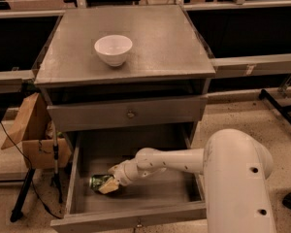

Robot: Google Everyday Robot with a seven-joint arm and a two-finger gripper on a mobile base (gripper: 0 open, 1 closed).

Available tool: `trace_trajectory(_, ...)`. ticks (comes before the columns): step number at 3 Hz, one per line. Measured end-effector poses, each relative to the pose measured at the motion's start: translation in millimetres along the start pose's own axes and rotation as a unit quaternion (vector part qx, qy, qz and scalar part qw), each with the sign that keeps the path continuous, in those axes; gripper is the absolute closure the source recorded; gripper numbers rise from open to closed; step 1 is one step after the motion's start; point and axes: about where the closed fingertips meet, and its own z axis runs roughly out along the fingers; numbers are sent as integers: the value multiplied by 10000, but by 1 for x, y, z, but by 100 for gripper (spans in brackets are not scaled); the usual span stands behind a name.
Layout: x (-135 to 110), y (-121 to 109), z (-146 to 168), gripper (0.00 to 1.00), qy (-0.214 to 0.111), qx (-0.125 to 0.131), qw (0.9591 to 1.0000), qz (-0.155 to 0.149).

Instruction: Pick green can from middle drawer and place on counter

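The green can (98,182) lies on its side on the floor of the open middle drawer (150,198), at its left side. My gripper (108,185) reaches down into the drawer from the right on the white arm (184,161), and its pale fingers sit right at the can's right end. The counter (155,42) is the flat grey top of the cabinet above.
A white bowl (113,49) stands on the counter's left half. A shallower closed drawer front with a round knob (130,114) is above the open drawer. A cardboard box (36,140) and a stand leg (56,164) are on the floor to the left.
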Motion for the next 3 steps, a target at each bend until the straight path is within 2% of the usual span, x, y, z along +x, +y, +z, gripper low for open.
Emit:
trace_trajectory(1, -9, -2, -39, 100, -240, 388, 9989, 69)
trace_trajectory(2, 0, -1, -107, 100, -259, 933, 9949, 298)
trace_trajectory(3, -16, 10, -205, 100, 64, 1359, 9900, 363)
